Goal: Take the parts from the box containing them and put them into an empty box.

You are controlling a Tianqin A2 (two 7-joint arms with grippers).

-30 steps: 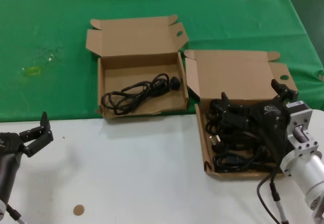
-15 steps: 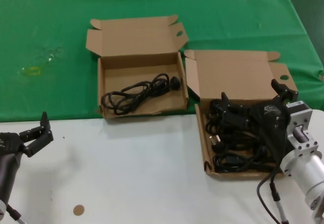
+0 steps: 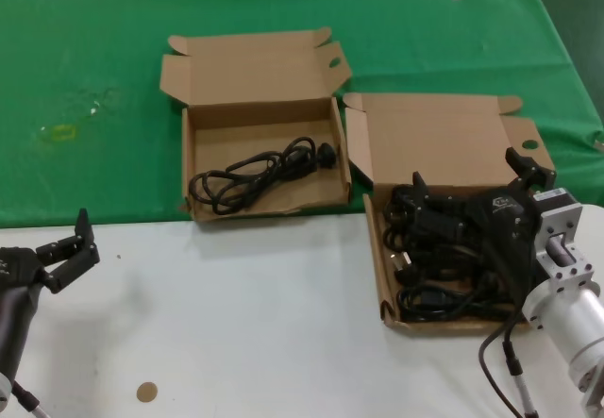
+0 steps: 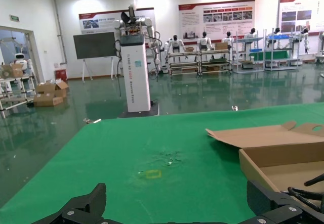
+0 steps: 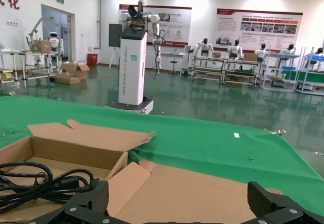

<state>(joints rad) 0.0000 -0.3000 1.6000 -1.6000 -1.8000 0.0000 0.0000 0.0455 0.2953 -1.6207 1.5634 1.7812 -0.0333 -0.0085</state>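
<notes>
Power cords (image 3: pixel 444 248) fill the right-hand cardboard box (image 3: pixel 386 291), over which my right gripper (image 3: pixel 472 196) hangs with jaws spread to take one, my left gripper (image 3: pixel 71 248) parked, likewise spread, near the table edge.

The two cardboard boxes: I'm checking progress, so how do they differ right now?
The left box holds a single looped power cord; the right box is packed with a pile of black cords. The left box lies wholly on the green cloth; the right box reaches onto the white table. The right pincer hangs open over the right box, none over the left. Both are shallow, brown, lids open.
</notes>
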